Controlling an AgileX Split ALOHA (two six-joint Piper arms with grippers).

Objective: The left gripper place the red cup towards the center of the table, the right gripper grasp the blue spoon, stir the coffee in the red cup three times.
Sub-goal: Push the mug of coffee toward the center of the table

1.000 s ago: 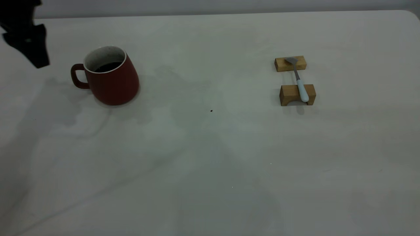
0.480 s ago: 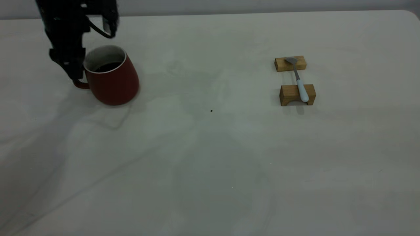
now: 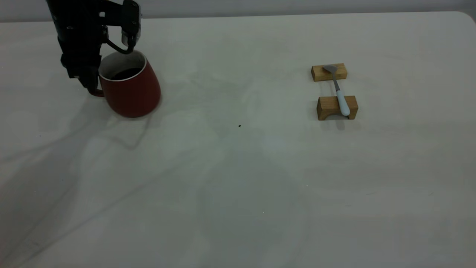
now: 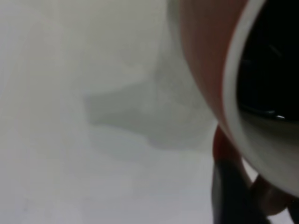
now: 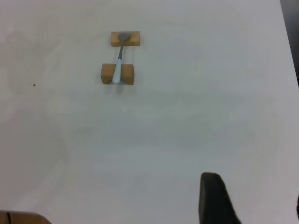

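At table's (image 3: 260,186) left edge | left gripper (image 3: 89,83) on red cup (image 3: 130,89) handle

Open table (image 3: 238,178) separates the red cup (image 3: 130,93) from two wooden blocks (image 3: 336,107) — only a dark speck (image 3: 239,125) between.

You will find no readable text, label, brand, number or sign anywhere here, neither on the dark red ceramic mug (image 3: 130,89) nor on the two small wooden blocks (image 3: 336,107).
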